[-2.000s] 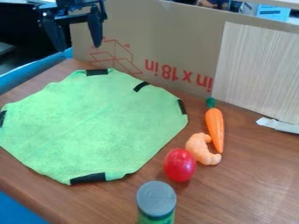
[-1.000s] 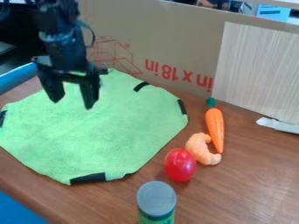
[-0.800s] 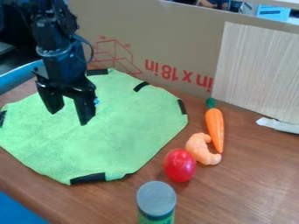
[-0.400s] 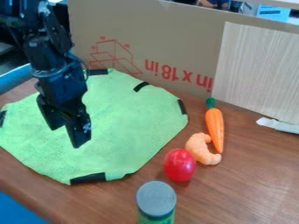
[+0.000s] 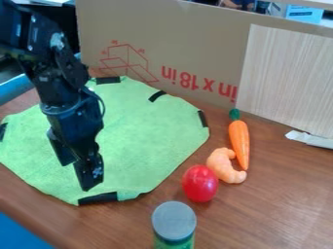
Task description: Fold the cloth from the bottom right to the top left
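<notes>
The green cloth [image 5: 143, 141] lies spread out, unfolded, along the left edge of the wooden tabletop [image 5: 273, 209]. Above its near part hangs the gripper [image 5: 76, 176], jaws apart, close to the black strip [image 5: 98, 198] on the cloth's near edge.

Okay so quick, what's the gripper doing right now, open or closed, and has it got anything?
Gripper: open, its fingers apart, holding nothing, over the flat green cloth.

The table [image 5: 280, 209] bears cloth [image 5: 149, 136], carrot [image 5: 240, 141], curved toy [image 5: 222, 168], tomato [image 5: 199, 183], jar [image 5: 174, 222].
</notes>
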Tool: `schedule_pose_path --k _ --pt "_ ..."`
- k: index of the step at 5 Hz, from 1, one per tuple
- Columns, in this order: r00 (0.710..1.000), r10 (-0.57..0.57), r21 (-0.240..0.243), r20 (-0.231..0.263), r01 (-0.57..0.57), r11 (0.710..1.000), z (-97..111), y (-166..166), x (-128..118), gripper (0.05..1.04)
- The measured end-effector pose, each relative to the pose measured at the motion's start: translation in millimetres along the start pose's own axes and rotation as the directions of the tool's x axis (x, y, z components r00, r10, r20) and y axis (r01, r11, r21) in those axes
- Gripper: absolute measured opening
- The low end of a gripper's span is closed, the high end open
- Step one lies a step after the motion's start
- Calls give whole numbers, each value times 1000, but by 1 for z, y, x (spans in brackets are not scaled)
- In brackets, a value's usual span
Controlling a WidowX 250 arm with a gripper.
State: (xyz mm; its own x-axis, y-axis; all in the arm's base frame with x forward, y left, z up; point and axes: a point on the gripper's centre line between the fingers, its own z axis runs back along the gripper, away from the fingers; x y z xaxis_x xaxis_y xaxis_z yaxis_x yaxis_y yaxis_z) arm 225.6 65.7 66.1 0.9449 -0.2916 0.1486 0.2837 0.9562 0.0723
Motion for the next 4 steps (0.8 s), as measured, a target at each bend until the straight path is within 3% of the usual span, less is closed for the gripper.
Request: schedule_pose_path --k 2,4 --pt "997 -78 19 2 78 997 -16 -16 -9 1001" --pt "996 -89 72 8 88 994 -30 -17 -8 989"
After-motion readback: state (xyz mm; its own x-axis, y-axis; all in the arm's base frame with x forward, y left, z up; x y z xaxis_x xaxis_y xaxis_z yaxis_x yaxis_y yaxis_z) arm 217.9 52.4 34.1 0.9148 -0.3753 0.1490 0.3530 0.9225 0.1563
